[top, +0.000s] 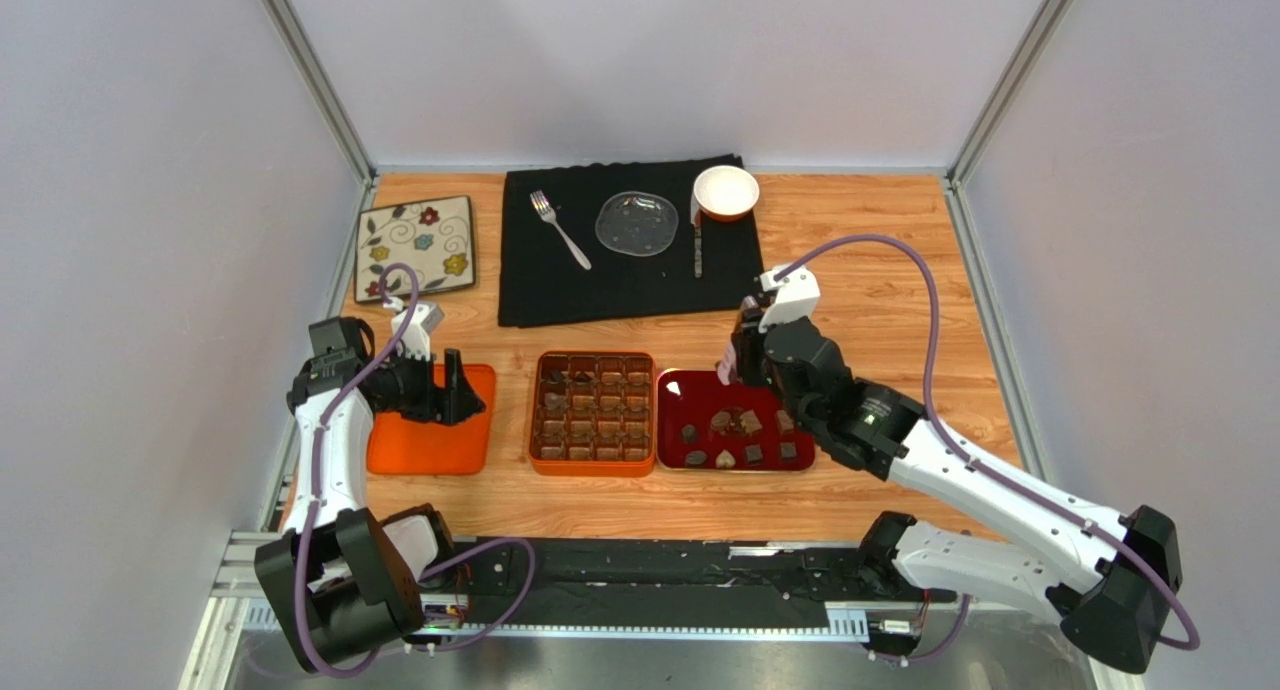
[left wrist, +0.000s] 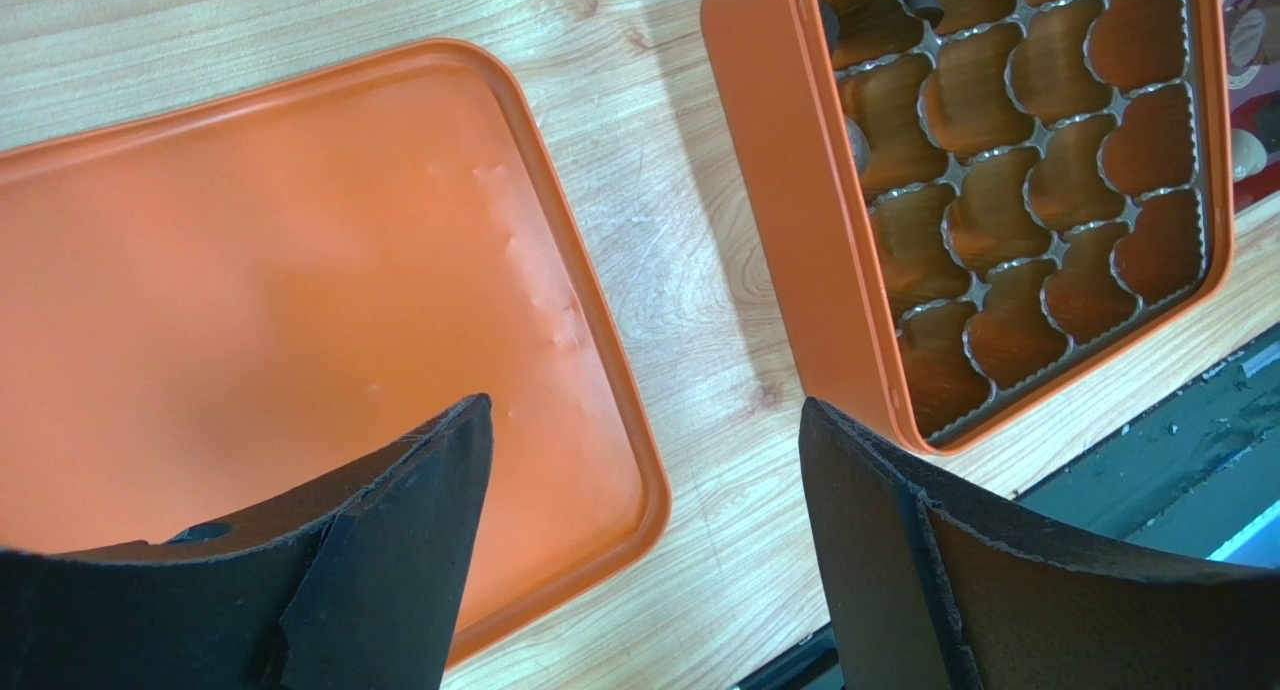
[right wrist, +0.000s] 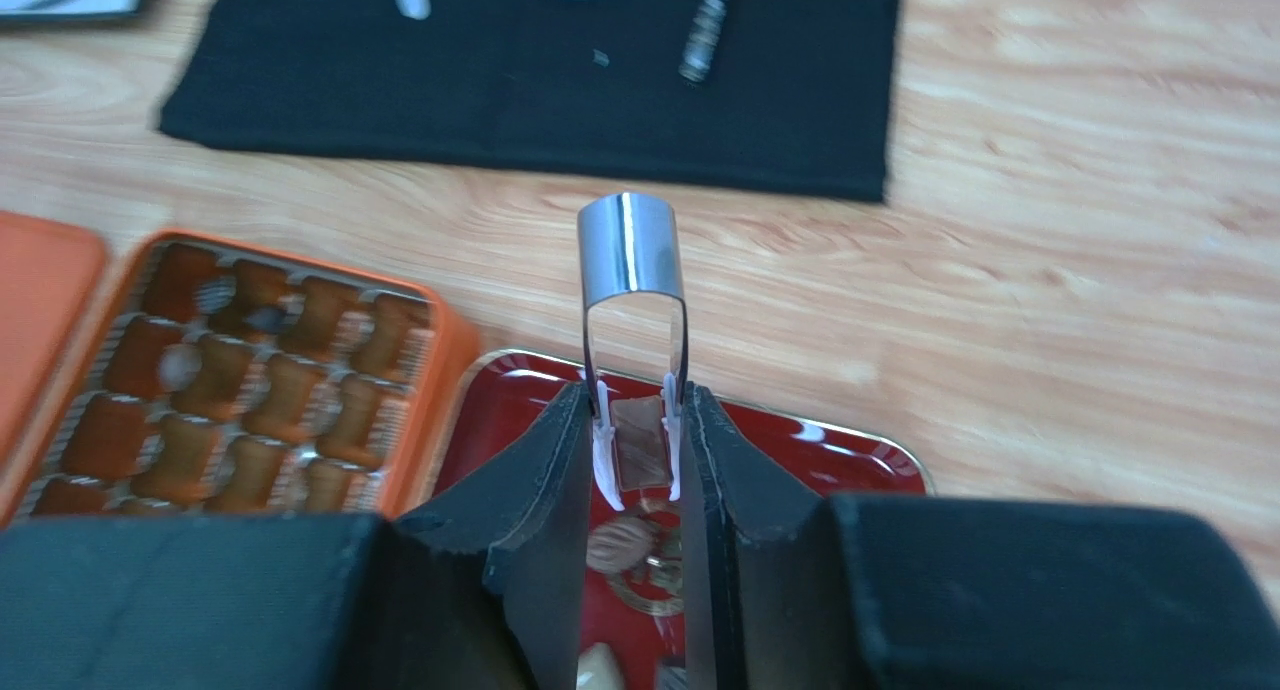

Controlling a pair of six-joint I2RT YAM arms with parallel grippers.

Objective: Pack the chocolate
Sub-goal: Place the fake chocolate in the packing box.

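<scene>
My right gripper (top: 747,363) (right wrist: 631,405) is shut on metal tongs (right wrist: 631,248). The white tips of the tongs pinch a square brown chocolate (right wrist: 642,443) just above the red tray (top: 684,405) (right wrist: 496,405). Several more chocolate pieces (top: 726,458) (right wrist: 616,543) lie loose in that tray. The orange box (top: 594,410) (left wrist: 766,165) (right wrist: 451,345) with its dark grid stands left of the tray. My left gripper (top: 451,390) (left wrist: 646,420) hangs open, with nothing in it, over the right part of the orange lid (top: 431,438) (left wrist: 271,270).
A black cloth (top: 631,278) at the back carries a fork (top: 559,228), a glass plate (top: 637,222), a knife (top: 697,248) and a white bowl (top: 726,192). A flowered tile plate (top: 416,246) lies at the back left. Grey walls close in both sides.
</scene>
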